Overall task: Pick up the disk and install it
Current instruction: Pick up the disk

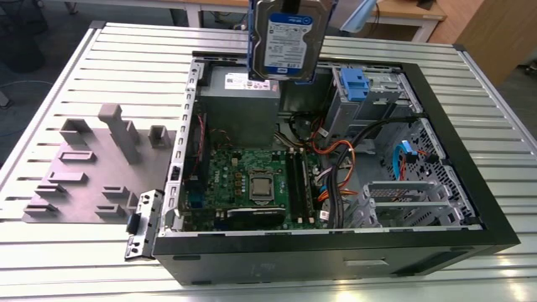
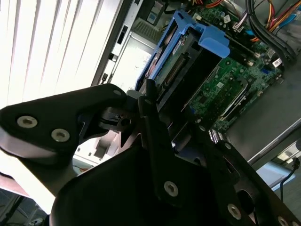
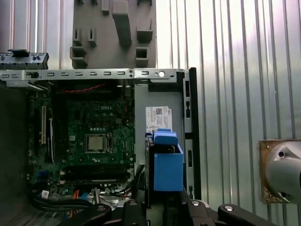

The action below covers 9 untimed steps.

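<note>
The disk (image 1: pixel 290 41) is a silver hard drive with a white-and-blue label and blue side rails. It hangs upright in the air above the back of the open computer case (image 1: pixel 336 245), over the grey power-supply box (image 1: pixel 239 94). In both wrist views my gripper (image 2: pixel 155 101) (image 3: pixel 160 212) is shut on the disk (image 2: pixel 188 52) (image 3: pixel 168 162), whose blue rail points down toward the case interior. The green motherboard (image 3: pixel 94 136) lies below, beside the disk.
A blue latch on a grey metal cage (image 1: pixel 353 85) stands at the case's back, to the exterior view's right of the disk. Cables (image 1: pixel 336 163) and a drive cage (image 1: pixel 403 201) fill that side. A grey fixture plate with blocks (image 1: pixel 92 163) lies outside the case on the slatted table.
</note>
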{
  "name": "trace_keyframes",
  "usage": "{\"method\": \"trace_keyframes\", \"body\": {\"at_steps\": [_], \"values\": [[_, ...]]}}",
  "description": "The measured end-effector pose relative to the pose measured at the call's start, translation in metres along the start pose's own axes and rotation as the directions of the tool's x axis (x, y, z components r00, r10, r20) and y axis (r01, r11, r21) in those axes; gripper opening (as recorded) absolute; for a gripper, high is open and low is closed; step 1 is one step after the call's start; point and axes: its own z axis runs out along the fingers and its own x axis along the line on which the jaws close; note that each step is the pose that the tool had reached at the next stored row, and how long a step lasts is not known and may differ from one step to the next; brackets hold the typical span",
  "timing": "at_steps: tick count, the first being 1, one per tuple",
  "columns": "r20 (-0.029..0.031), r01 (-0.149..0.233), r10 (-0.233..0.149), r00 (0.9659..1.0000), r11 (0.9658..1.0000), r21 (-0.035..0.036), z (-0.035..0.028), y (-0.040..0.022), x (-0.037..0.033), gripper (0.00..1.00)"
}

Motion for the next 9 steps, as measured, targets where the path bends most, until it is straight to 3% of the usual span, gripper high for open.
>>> {"method": "trace_keyframes", "body": {"at_steps": [3, 9], "values": [[0.0001, 0.000, 0.000, 1.0000, 1.0000, 0.0001, -0.0006, -0.0085, -0.0004, 0.35], [0.0001, 0.000, 0.000, 1.0000, 1.0000, 0.0001, -0.0012, -0.0177, -0.0007, 0.35]]}}
